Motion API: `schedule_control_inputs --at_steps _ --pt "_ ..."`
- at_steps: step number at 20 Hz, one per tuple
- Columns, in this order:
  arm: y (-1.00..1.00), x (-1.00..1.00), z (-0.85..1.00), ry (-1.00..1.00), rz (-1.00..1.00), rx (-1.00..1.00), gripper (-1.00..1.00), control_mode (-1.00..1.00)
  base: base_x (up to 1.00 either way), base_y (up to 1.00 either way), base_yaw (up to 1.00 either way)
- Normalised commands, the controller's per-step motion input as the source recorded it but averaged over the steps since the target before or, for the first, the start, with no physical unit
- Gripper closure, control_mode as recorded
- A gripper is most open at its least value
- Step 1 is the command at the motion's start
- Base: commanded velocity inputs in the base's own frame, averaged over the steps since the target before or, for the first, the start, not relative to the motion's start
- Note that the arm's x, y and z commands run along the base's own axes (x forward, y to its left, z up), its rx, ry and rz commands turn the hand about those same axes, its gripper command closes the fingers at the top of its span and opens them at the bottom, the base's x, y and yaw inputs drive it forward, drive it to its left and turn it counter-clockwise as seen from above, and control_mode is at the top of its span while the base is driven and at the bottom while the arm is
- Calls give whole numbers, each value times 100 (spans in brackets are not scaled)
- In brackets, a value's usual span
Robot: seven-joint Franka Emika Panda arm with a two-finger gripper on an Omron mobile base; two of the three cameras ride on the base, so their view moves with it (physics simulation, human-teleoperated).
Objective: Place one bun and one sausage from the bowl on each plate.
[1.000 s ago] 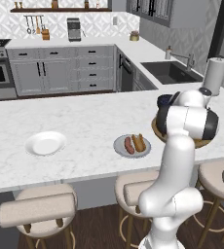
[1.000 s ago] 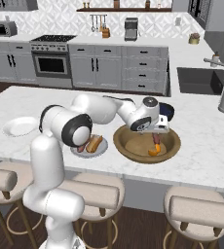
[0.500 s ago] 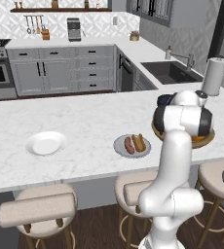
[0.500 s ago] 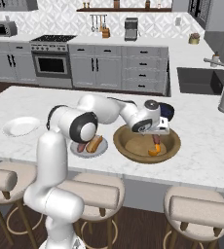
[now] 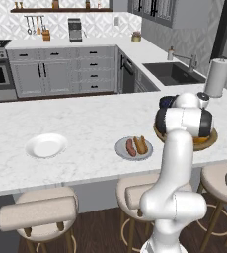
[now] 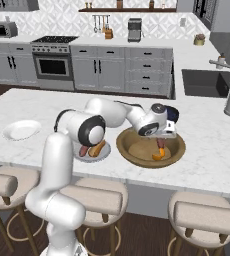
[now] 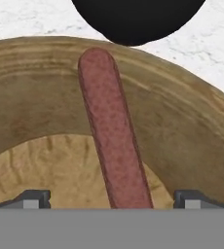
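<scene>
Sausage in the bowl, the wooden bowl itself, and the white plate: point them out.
sausage [image 7: 115,141], hand view, middle of its length.
wooden bowl [image 6: 132,152], right base view, bare inner wall on the left side.
white plate [image 5: 46,146], left base view, bare centre.

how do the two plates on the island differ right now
The grey plate holds a sausage and a bun; the white plate holds no food. The grey plate sits close beside the wooden bowl; the white plate lies well off toward the island's other end. The grey one looks dull, the white one glossy. Both are small, round, shallow and of like size, flat on the marble counter.
</scene>
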Motion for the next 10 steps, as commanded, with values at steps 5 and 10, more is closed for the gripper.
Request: schedule_control_inputs --at_steps 5,10 --pt "-1 20 -29 0 0 0 -100 -100 0 0 0" --pt "0 13 -26 0 0 0 -100 -100 0 0 0"
